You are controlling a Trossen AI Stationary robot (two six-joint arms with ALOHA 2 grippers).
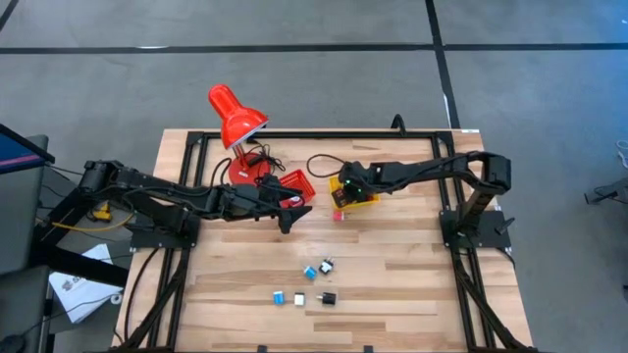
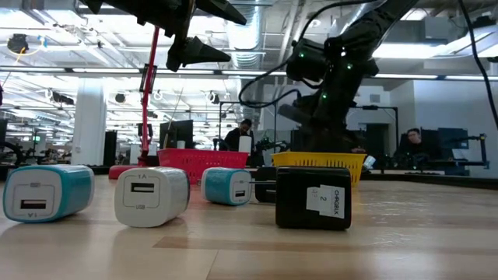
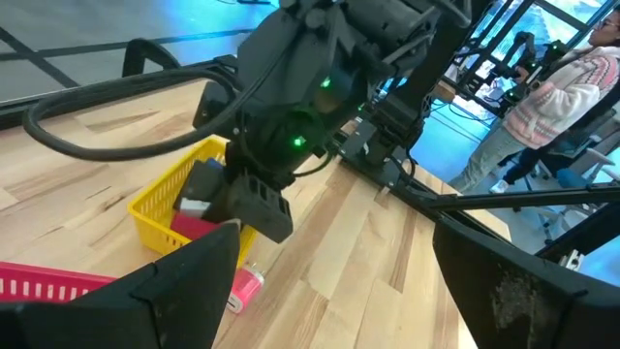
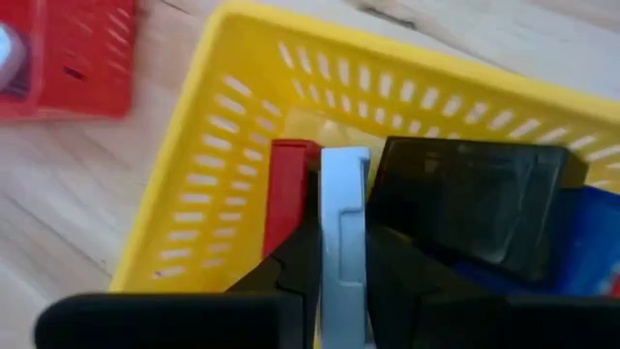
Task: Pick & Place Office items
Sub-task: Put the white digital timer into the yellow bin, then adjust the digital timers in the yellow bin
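The right gripper (image 4: 341, 281) hung inside the yellow basket (image 1: 355, 199), its fingers (image 4: 291, 267) closed narrowly on a thin white piece (image 4: 344, 228) held upright. Beside that piece in the basket stood a red piece (image 4: 288, 189), a black block (image 4: 465, 204) and a blue piece (image 4: 586, 242). A pink piece (image 1: 338, 215) lay on the table (image 1: 392, 265) just outside the basket.

The left gripper (image 1: 297, 208) hovered near the red basket (image 1: 292, 183), its fingers (image 3: 184, 281) spread wide and holding nothing.

Toward the table's front edge lay the remaining items: two cyan chargers (image 1: 310, 273) (image 1: 279, 297), a white charger (image 1: 299, 299) (image 1: 326, 265) and two black pieces (image 1: 329, 298), all well apart from both baskets.

A red lamp (image 1: 234, 115) stood at the back of the table beside the red basket.
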